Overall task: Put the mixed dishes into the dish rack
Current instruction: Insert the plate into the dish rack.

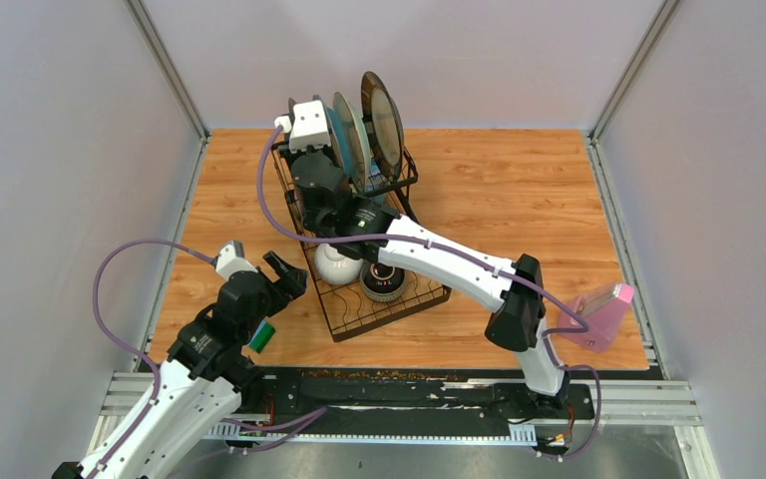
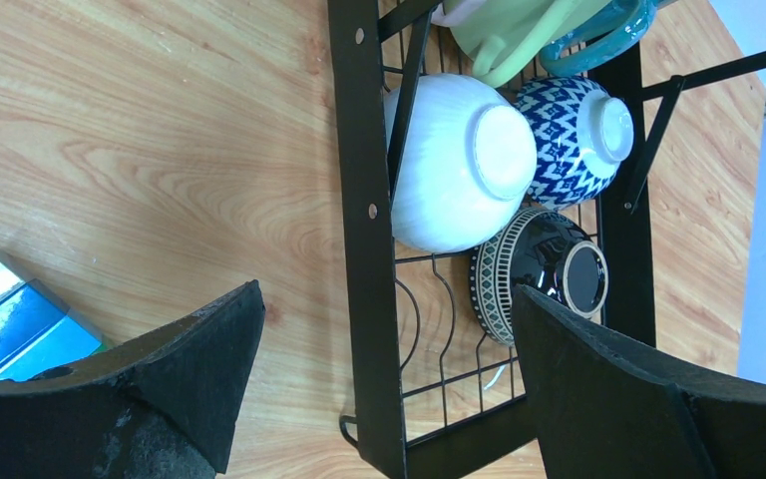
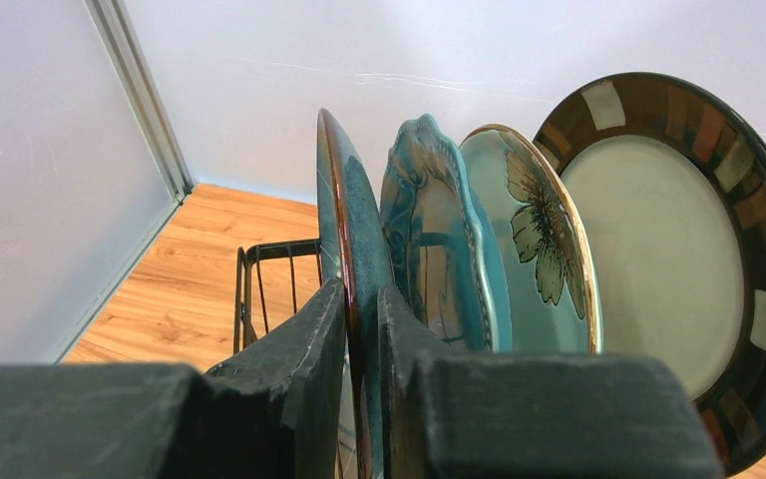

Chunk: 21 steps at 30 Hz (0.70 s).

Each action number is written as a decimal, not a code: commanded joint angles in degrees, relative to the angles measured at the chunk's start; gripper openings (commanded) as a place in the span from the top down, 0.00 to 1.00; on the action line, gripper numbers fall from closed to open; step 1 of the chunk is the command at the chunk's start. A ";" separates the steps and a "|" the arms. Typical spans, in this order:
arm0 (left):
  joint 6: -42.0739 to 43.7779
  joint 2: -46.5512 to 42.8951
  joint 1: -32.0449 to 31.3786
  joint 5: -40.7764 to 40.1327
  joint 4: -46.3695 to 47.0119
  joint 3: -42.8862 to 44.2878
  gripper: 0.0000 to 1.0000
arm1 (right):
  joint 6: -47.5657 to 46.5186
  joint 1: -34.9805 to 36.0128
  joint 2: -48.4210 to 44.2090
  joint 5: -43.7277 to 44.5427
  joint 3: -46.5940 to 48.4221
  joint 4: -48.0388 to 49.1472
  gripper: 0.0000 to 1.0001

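Note:
The black wire dish rack [image 1: 351,317] stands left of centre on the table. Several plates stand upright in its far end. My right gripper [image 3: 361,299] is shut on the rim of the leftmost teal plate [image 3: 352,200]. Beside that plate are a scalloped teal plate [image 3: 434,230], a flower plate [image 3: 544,239] and a black-rimmed cream plate [image 3: 658,259]. A white bowl [image 2: 459,165], a blue patterned bowl [image 2: 574,140] and a dark bowl [image 2: 544,274] lie upside down in the low tray, with a green mug [image 2: 504,35] beyond. My left gripper [image 2: 387,299] hangs open and empty over the table just left of the rack.
A blue-green striped sponge [image 1: 261,336] lies on the table by my left arm. A pink plastic container [image 1: 603,314] sits at the near right edge. Grey walls close in the wooden table [image 1: 519,190] on three sides.

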 commanded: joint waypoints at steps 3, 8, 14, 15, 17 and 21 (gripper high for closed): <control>-0.39 0.15 0.26 -0.15 1.71 0.16 0.00 | 3.46 -0.19 -3.71 -1.84 1.04 -0.49 0.90; -0.34 0.15 0.24 -0.02 1.76 0.09 0.00 | 4.48 -0.47 -3.85 -3.67 1.44 -2.24 0.89; -0.28 0.16 0.24 0.27 1.92 -0.10 0.00 | 8.13 -0.64 -3.65 -7.90 2.38 -5.66 0.88; -0.16 0.20 0.24 0.44 2.07 -0.10 0.00 | 8.31 -0.65 -3.63 -8.17 2.57 -5.94 0.89; 0.06 0.12 0.24 0.65 2.32 -0.10 0.00 | 8.73 -0.66 -3.78 -8.65 2.79 -6.61 0.90; 0.15 0.19 0.24 0.95 3.00 -0.34 0.00 | 9.79 -0.89 -4.45 -9.67 2.24 -7.18 0.91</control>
